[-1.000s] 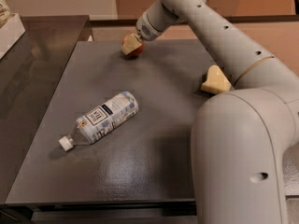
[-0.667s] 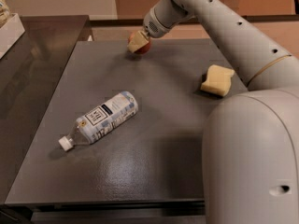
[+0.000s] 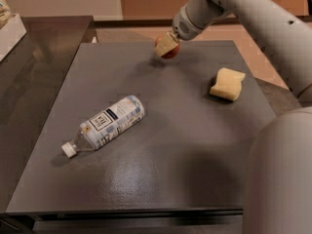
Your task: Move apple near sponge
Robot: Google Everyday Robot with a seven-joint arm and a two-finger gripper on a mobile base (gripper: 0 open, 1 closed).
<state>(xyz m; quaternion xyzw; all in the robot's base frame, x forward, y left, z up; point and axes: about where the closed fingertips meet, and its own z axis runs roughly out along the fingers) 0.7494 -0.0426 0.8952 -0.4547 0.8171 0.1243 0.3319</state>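
The red apple (image 3: 170,51) is held in my gripper (image 3: 166,45) near the far edge of the grey table, a little above its surface; a cream finger (image 3: 165,44) covers most of the apple. The pale yellow sponge (image 3: 227,84) lies on the table at the right, to the right of and nearer than the apple, well apart from it.
A clear plastic water bottle (image 3: 106,125) with a white cap lies on its side at the left middle of the grey table (image 3: 161,169). My arm and base fill the right side. A dark counter stands at the left.
The gripper has carried the apple to the right along the far edge, closer to the sponge. The bottle and sponge have not moved.
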